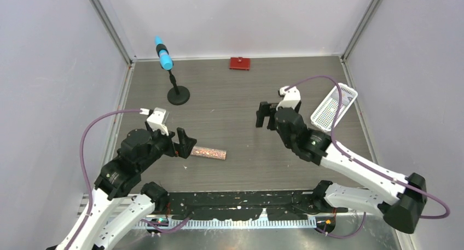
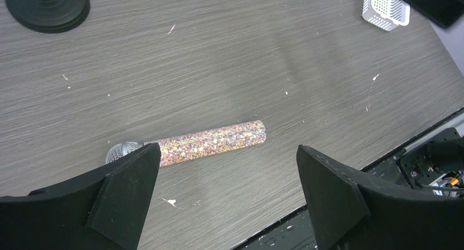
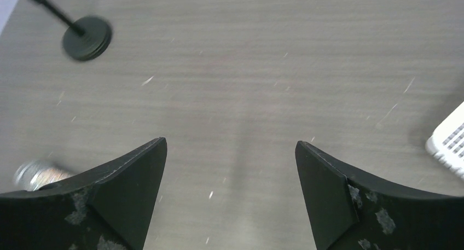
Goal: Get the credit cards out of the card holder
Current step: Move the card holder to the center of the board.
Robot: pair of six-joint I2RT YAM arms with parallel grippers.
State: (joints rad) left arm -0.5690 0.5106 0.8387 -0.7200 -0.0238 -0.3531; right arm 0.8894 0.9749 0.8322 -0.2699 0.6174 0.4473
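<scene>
Presently: wallet at far edge, both grippers released

Wallet (image 1: 239, 63): a small red rectangle, lying flat on the table (image 1: 235, 102) at its far edge, close against the back wall. It appears folded shut, with a darker patch at its middle. The cards cannot be made out at this distance. No arm is near it.

Left gripper (image 1: 185, 143): jaws spread wide and holding nothing. Its fingers (image 2: 128, 179) are matte black, wedge-shaped, with flat inner faces. It hangs well above the near left of the table, just beside one end of the tube (image 1: 209, 152).

Tube: a slim cylinder lying on its side, covered in pink-brown glitter in fine rows. The left wrist view shows a silver mesh dome at the end nearest the fingers.

Right gripper (image 1: 266, 118): jaws likewise spread wide and grasping nothing, above bare table near the centre. Its black fingers (image 3: 117, 190) carry pale scuff marks.

Basket (image 1: 334, 106): white plastic, rectangular, perforated with a fine grid, near the right edge beside the right arm.

Stand (image 1: 178, 95): a round black ribbed base with a thin black rod leaning left, topped by a blue cylinder, at far left.

Table surface: grey wood-grain laminate, flecked with small pale specks.
</scene>
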